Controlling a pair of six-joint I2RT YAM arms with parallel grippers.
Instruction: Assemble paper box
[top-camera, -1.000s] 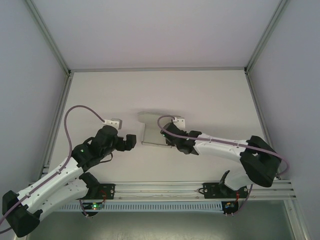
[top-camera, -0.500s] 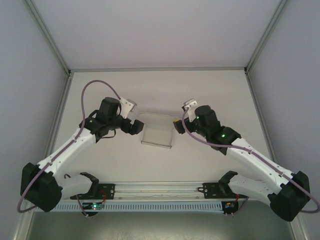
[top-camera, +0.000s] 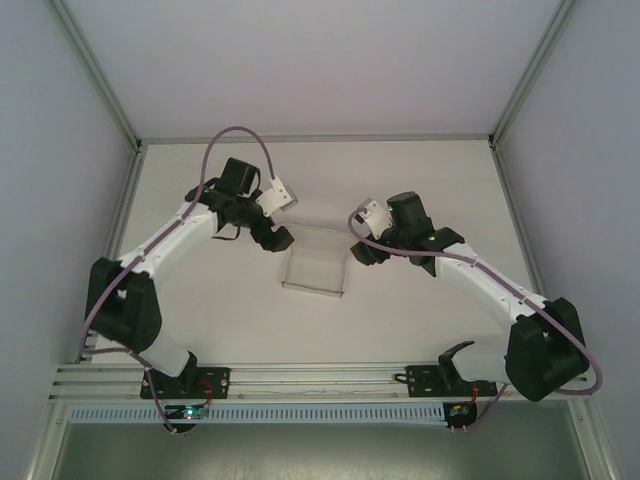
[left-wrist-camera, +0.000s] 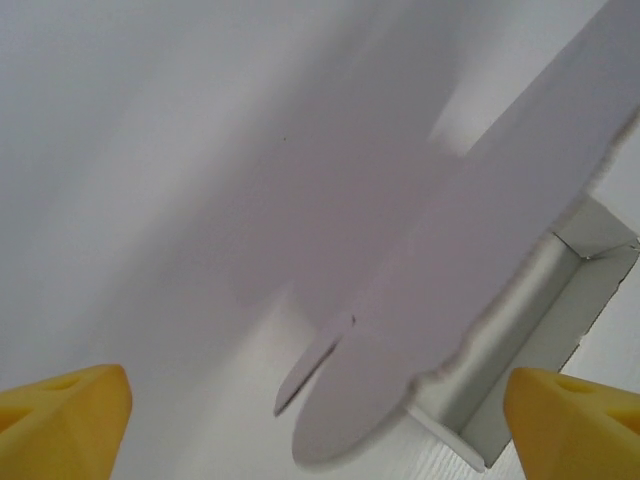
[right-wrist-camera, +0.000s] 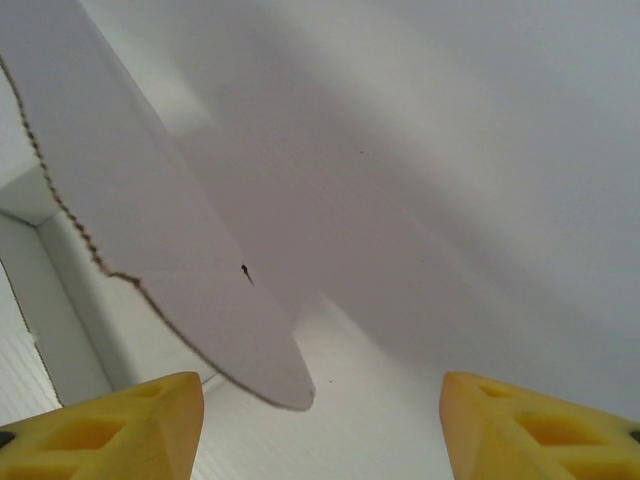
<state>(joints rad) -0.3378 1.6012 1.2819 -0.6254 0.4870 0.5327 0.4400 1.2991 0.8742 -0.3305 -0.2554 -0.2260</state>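
**Paper box at mid-table, a gripper at each far corner**

Table (top-camera: 420, 190): pale, bare surface, framed by metal rails on the left, right and far sides.

Arms: the left arm (top-camera: 170, 240) reaches from the near left rail toward the far middle. The right arm (top-camera: 480, 285) mirrors it from the near right. Both wrists angle inward toward the centre.

Paper box (top-camera: 315, 268): white card, sitting at the middle of the table between the two grippers. Walls are raised and the top is open. The left wrist view shows a rounded flap (left-wrist-camera: 470, 260) standing up with a rough edge, the inside corner of the box behind it. The right wrist view shows a like flap (right-wrist-camera: 150, 220) on the other side.

Left gripper (top-camera: 278, 238): at the box's far left corner. Contact cannot be told from above. In its own camera the jaws (left-wrist-camera: 320, 420) stand wide, with yellow fingertips (left-wrist-camera: 60, 420) at the frame edges and nothing clamped.

Right gripper (top-camera: 358, 250): at the far right corner. Jaws (right-wrist-camera: 325, 425) are spread apart, yellow fingertips (right-wrist-camera: 110, 425) clear of the flap, gripping nothing.
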